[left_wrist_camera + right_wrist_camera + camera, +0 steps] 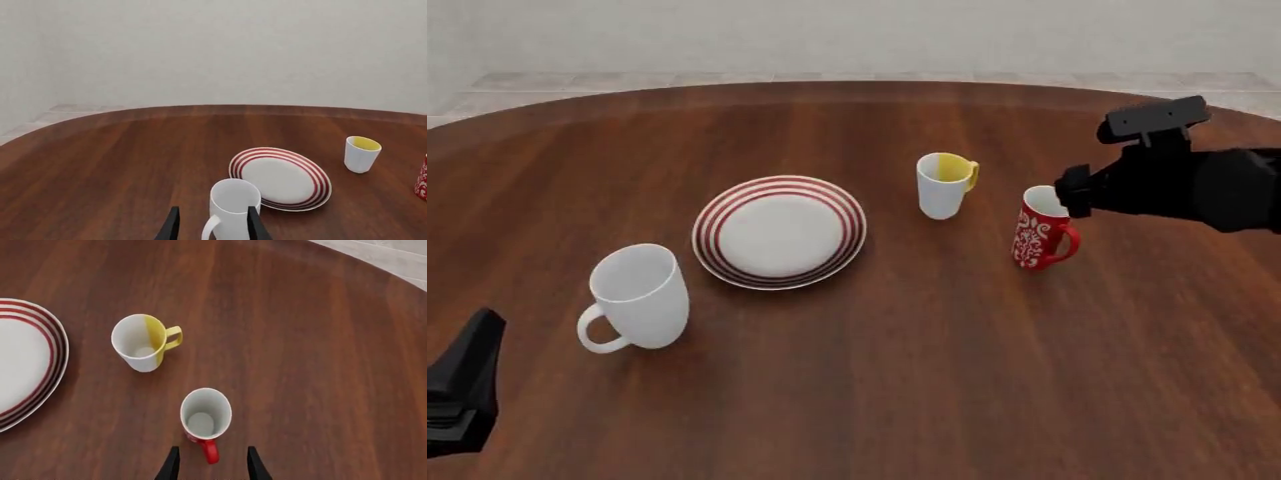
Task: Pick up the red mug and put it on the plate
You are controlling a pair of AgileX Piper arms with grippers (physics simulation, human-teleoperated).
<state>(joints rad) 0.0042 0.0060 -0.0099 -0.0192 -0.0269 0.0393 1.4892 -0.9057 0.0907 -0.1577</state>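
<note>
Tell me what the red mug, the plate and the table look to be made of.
Red mug: likely glazed ceramic, going by its smooth white inside and printed white swirls on red. Plate: also looks like glazed ceramic, plain white with painted red rings and a soft sheen. Table: dark wood or veneer with visible grain streaks, a satin finish. All are simulator renders, so only appearance.

We see even, soft, bright light in all three views, with no glare and only faint, diffuse shadows under the red mug [1042, 233] and the plate [779, 232]. Everything on the desk [868, 380] renders slightly soft, with visible wide-angle distortion that curves the table edge.
</note>
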